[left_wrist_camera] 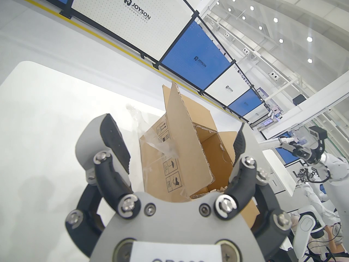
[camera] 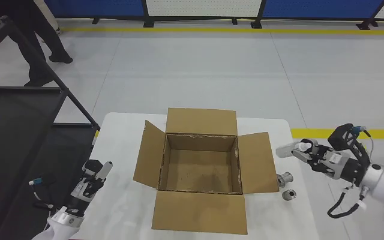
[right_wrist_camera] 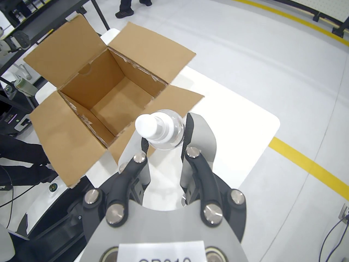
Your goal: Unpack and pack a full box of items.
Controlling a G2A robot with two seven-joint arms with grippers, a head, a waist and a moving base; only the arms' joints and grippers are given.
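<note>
Far left: black cart (camera: 24, 120) sits off the table (camera: 120, 138) edge.

My left gripper (camera: 96, 171) (left_wrist_camera: 174, 132) is at the table's left edge towards the near corner, apart from the box. Fingers (left_wrist_camera: 111, 137) are spread wide with nothing between them.

The box (camera: 198, 213) (left_wrist_camera: 174, 148) (right_wrist_camera: 68, 137) is at table centre, upright, all four flaps folded out, bare cardboard floor showing. Its outer side carries black handling pictograms (left_wrist_camera: 169, 164): up-arrows, an umbrella and one lower mark I can't make out. There are scraps of clear tape on that side too.

Just right of the box's right flap are two small metal pieces (camera: 284, 178) on the table. One is just beside the flap edge and the other (camera: 290, 194) is nearer me. They're too small to identify.

My right gripper (camera: 312, 153) (right_wrist_camera: 167, 140) is over the table's right side, just off the right flap's outer edge. It's clamped on a clear bottle (camera: 303, 146) (right_wrist_camera: 161, 129), white cap pointing up.

Other writing: a white label (left_wrist_camera: 174, 252) (right_wrist_camera: 161, 252) on each wrist plate (print cut off at the frame edge). The wall panels (left_wrist_camera: 131, 9) behind carry a logo and small text.
</note>
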